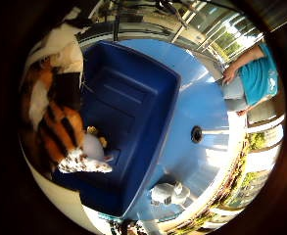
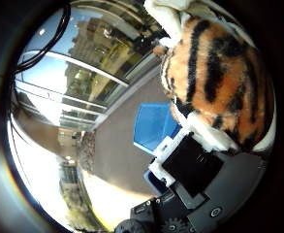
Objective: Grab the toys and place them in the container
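Note:
An orange, black-striped tiger plush fills much of the thumb side view, close against my palm. My right hand has its white and black fingers curled against the plush. The tiger hangs over one end of the deep blue container, and its orange striped paw reaches inside. A small pale toy with yellow bits lies in the container, partly behind the tiger. A white and grey toy sits on the table just outside the container's wall.
The container stands on a round light blue table with a dark hole at its middle. A person in a teal shirt sits at the table's far edge. Glass walls and railings surround the area.

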`<state>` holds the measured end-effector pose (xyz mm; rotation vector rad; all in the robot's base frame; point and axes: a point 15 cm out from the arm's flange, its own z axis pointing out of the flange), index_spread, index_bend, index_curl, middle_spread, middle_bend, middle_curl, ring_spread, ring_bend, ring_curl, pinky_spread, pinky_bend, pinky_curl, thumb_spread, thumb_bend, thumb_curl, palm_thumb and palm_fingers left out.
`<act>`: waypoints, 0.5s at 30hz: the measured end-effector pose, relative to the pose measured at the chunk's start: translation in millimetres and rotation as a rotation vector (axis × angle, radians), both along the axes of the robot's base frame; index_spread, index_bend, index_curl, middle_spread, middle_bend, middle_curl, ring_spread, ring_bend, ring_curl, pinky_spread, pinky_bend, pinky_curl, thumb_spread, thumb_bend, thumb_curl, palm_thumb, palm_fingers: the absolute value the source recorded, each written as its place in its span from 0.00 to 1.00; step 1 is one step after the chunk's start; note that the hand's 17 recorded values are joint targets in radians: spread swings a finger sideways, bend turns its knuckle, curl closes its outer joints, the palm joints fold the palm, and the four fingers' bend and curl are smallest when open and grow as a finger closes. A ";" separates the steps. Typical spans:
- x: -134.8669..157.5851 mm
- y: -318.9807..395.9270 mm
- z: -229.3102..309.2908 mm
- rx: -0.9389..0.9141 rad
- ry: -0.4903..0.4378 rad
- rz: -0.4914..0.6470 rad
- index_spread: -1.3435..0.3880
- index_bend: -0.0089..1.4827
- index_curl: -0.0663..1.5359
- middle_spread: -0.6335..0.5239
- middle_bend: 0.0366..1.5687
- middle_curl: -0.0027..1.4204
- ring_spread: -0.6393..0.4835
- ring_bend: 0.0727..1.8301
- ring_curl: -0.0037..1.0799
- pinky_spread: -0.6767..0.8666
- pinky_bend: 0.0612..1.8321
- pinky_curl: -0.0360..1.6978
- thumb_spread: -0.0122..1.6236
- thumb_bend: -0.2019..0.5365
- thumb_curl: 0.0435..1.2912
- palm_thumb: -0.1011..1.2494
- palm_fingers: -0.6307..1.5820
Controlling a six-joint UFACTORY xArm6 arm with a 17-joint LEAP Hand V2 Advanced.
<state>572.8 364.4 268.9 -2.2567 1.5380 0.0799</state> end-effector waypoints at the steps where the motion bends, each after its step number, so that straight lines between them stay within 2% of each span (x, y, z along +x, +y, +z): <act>1: 7.7 -0.6 -5.2 0.006 -0.013 -0.019 0.03 0.36 0.89 0.36 0.83 0.75 0.48 0.84 0.79 0.51 0.80 0.58 0.67 0.24 0.61 0.69 0.60; 6: 12.7 -8.0 -15.9 0.002 0.004 -0.043 0.05 0.36 0.89 0.38 0.80 0.73 0.51 0.83 0.76 0.52 0.74 0.59 0.68 0.24 0.59 0.67 0.58; 8: 13.4 -9.5 -17.8 0.002 0.009 -0.052 0.07 0.34 0.88 0.41 0.76 0.69 0.54 0.80 0.72 0.53 0.72 0.58 0.68 0.23 0.58 0.66 0.57; 9: 14.0 -10.8 -19.1 0.000 0.011 -0.054 0.08 0.32 0.87 0.42 0.70 0.67 0.56 0.77 0.70 0.54 0.72 0.58 0.68 0.23 0.57 0.65 0.54; 10: 16.0 -14.0 -20.8 -0.001 0.013 -0.060 0.12 0.25 0.85 0.44 0.61 0.63 0.60 0.74 0.68 0.56 0.72 0.57 0.68 0.23 0.57 0.64 0.46; 12: 19.3 -17.1 -22.7 0.000 0.011 -0.067 0.14 0.22 0.84 0.45 0.52 0.59 0.64 0.70 0.66 0.58 0.71 0.57 0.68 0.23 0.56 0.64 0.37; 14: 23.6 -23.0 -27.6 -0.004 0.011 -0.070 0.18 0.20 0.81 0.49 0.40 0.52 0.69 0.60 0.60 0.62 0.64 0.54 0.68 0.23 0.55 0.63 0.26; 15: 25.9 -27.8 -27.7 -0.006 0.010 -0.072 0.19 0.19 0.79 0.50 0.38 0.50 0.71 0.57 0.57 0.63 0.61 0.53 0.68 0.23 0.54 0.63 0.25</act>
